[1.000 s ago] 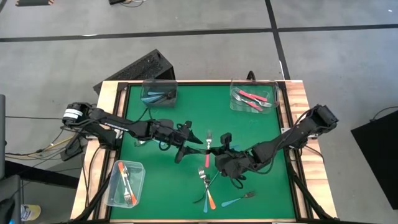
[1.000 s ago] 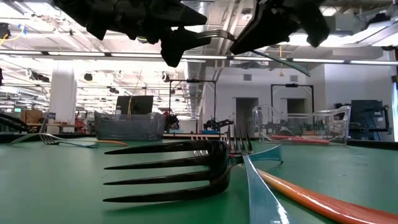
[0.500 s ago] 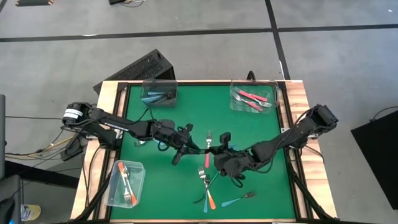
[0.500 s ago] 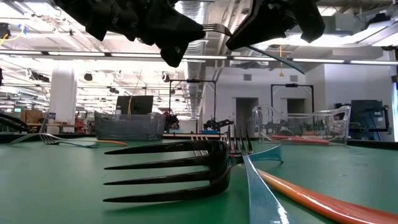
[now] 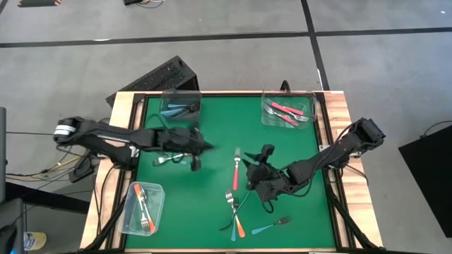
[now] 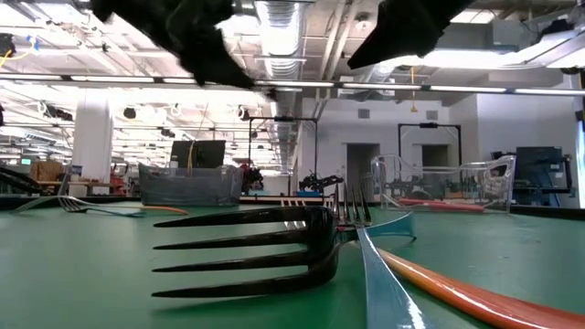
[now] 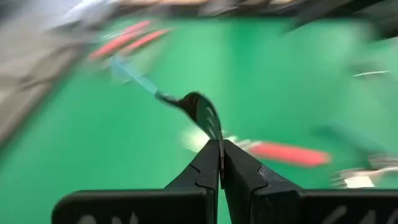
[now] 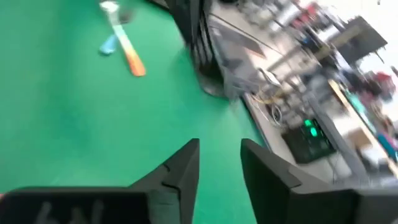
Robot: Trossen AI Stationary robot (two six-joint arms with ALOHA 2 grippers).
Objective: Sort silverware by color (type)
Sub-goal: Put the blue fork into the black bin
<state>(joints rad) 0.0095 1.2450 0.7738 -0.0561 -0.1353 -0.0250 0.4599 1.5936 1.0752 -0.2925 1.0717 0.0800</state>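
Now leftward, fork point(image 7: 200, 113) in left hand point(image 7: 221, 163)

Open green mat point(image 5: 212, 201) between orange-fork tub point(image 5: 143, 207) and fork cluster point(image 5: 236, 212). Far corners taken by teal-fork tub point(image 5: 181, 104) and pink-fork tub point(image 5: 287, 109). Pink fork point(image 5: 235, 168) lying mid-table, apparently between both grippers.

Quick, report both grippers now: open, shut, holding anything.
Left gripper: shut on a blue-handled fork, pinched at the tines.
Right gripper: open, holding nothing.
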